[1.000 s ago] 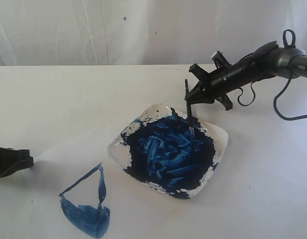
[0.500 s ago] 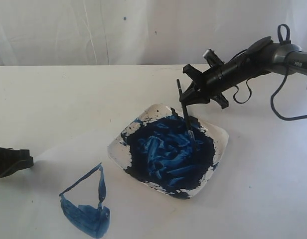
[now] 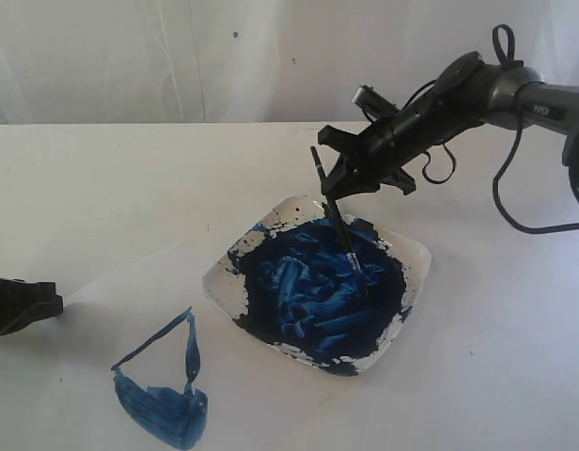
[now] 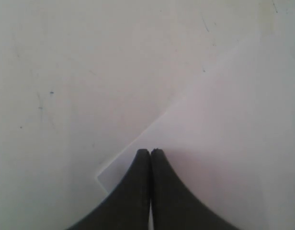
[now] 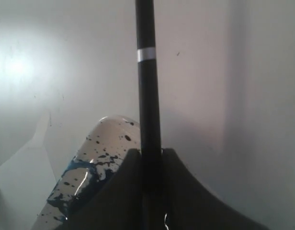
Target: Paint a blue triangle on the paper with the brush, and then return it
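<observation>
- While your right gripper is reaching in over the far rim of the plate, its fingers are pinching the brush by its black handle, one on each side.
- In the right wrist view, the brush is running straight out between the fingertips of that gripper, and a silver band is showing on the shaft beyond them.
- You are gripping the handle nearer its upper end, so only a short stub is sticking up above the fingers and the longer part is hanging below them.
- Small pale lettering is showing on the arm's grey casing, but it is too small for you to read.
- The brush's long axis is standing steep and leaning: its upper end is pointing up and toward the left of the exterior view, and its bristle end is pointing down to the right.
- That lower end is sitting in front of the dark blue paint on the plate; whether it is touching, you cannot tell.
- Your left gripper is resting low at the table's left edge with its fingers pressed together, tips over a corner of the paper.
- The blue triangle is lying on the paper near the front, beside the plate and well apart from both grippers.
</observation>
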Motion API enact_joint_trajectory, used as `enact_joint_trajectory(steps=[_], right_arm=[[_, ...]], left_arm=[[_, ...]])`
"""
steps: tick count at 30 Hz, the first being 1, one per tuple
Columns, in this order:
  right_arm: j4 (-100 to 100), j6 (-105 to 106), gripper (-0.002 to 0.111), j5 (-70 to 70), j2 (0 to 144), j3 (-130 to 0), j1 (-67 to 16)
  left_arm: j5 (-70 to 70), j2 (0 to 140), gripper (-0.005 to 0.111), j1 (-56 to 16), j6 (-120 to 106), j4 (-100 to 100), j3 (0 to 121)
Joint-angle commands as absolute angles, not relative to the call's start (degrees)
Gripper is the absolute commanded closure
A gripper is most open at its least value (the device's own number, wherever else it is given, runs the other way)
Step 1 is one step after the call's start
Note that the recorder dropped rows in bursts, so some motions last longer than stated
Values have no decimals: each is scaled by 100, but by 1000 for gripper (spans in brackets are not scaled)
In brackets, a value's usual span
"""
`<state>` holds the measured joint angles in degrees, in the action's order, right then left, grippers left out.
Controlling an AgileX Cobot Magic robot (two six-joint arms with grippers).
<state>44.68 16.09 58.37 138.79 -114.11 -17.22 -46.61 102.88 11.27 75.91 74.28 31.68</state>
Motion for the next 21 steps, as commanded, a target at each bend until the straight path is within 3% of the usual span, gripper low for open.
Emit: enact_joint_trajectory(steps=[1, 21], right_arm=[[4359, 1673, 108, 5760, 13811, -11371, -1795], [4362, 1685, 108, 5878, 13843, -11371, -1827]], left_arm=[[-3928, 10345, 107, 1126, 7556, 7480, 3140], [-3928, 10345, 107, 1126, 7556, 7480, 3140]])
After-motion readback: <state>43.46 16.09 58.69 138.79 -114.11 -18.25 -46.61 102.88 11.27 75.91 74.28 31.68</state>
